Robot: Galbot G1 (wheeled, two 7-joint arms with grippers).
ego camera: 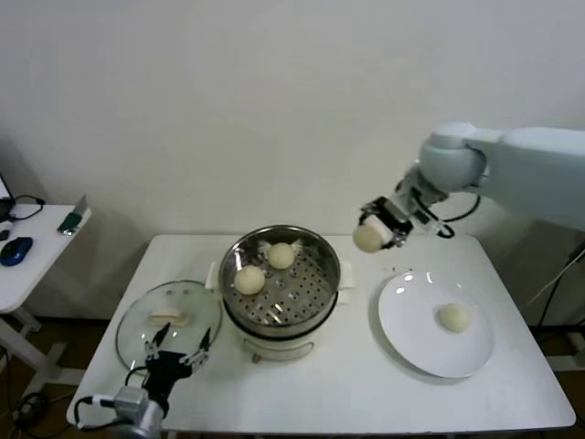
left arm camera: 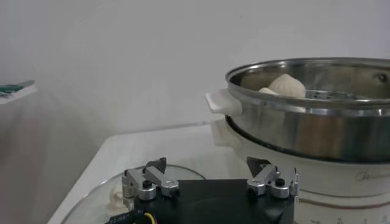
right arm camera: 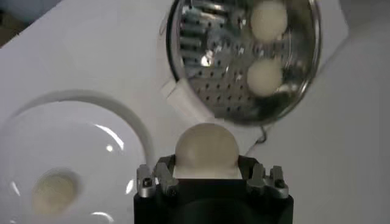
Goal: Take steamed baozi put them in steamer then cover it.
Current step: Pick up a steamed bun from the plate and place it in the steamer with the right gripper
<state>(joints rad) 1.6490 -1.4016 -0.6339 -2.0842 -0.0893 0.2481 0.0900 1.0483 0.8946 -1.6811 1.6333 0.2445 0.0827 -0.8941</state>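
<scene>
My right gripper (ego camera: 375,230) hangs in the air between the steamer and the plate, holding a cream baozi (right arm camera: 206,149) (ego camera: 367,239). The steel steamer (ego camera: 315,279) stands mid-table on its cream base, with two baozi (ego camera: 249,280) (ego camera: 281,255) lying on its perforated tray. They also show in the right wrist view as baozi (right arm camera: 269,18) and baozi (right arm camera: 264,75). One baozi (ego camera: 453,316) rests on the white plate (ego camera: 411,329). The glass cover (ego camera: 137,329) lies flat left of the steamer. My left gripper (ego camera: 175,350) stands open low over the cover's near edge.
A side table (ego camera: 27,274) at the far left carries a blue mouse (ego camera: 15,250) and small items. The steamer's side handle (left arm camera: 223,101) juts out toward the cover. The white wall stands close behind the table.
</scene>
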